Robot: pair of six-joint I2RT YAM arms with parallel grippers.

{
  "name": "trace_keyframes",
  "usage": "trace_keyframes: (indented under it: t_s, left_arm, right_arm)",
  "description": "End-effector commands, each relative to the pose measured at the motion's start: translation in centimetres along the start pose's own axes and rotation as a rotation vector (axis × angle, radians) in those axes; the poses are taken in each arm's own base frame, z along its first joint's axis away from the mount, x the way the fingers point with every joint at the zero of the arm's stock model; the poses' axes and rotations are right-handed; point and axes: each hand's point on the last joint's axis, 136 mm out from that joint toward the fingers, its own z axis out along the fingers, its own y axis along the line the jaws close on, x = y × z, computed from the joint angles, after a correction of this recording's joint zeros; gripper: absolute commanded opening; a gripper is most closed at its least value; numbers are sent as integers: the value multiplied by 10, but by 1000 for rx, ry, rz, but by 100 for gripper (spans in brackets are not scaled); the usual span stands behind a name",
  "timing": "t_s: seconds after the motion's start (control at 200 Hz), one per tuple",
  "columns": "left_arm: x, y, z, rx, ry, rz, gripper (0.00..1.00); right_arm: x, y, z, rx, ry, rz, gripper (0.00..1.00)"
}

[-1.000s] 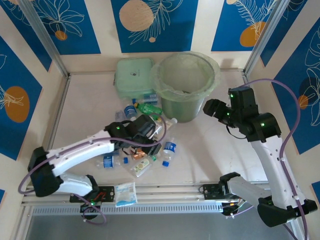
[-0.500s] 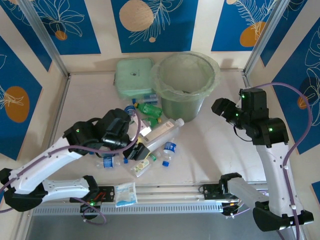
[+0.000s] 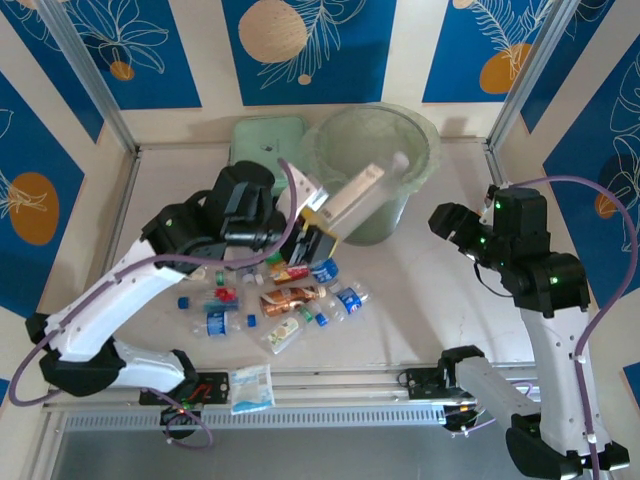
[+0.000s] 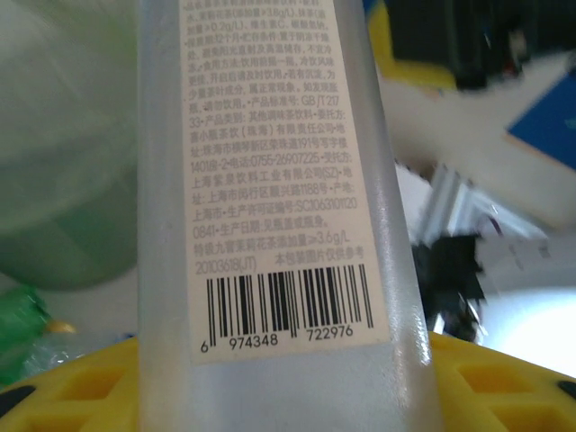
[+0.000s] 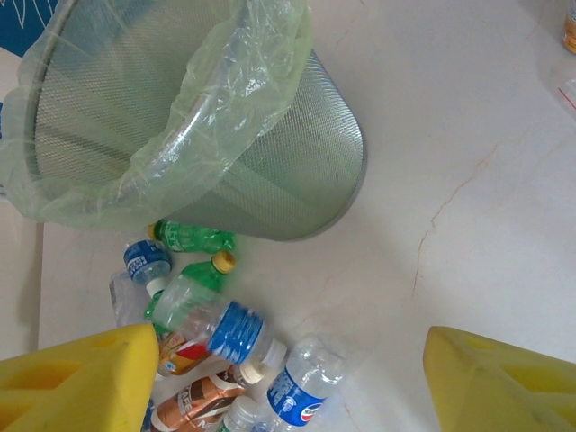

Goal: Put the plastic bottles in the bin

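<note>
Judging handling as I go. Biggest: bin (image 3: 425,150) at table's far edge, liner (image 5: 225,108) over rim, mouth wide. Next, tall bottle (image 3: 358,195) tilted, cap end over bin rim, base end clamped in left gripper (image 3: 318,237), jaws closed tight on it. Looks empty to me: light, thin-walled, smooth, likely slippery and crushable; I'd hold on label, gently. My right gripper (image 3: 447,222) wide open, holding nothing, right of bin. Last, small bottles (image 3: 300,298) heaped mid-table toward near edge: light, will roll; take across body.
</note>
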Motion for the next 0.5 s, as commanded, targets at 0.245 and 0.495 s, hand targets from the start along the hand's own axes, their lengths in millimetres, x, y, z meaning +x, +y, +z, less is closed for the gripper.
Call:
trace_keyframes:
  t_s: [0.245, 0.495]
  left_arm:
    - [-85, 87, 64, -345, -90, -3, 47]
    - [-78, 130, 102, -428, -51, -40, 48]
  right_arm:
    - [9, 1, 3, -29, 34, -2, 78]
    - [18, -2, 7, -33, 54, 13, 78]
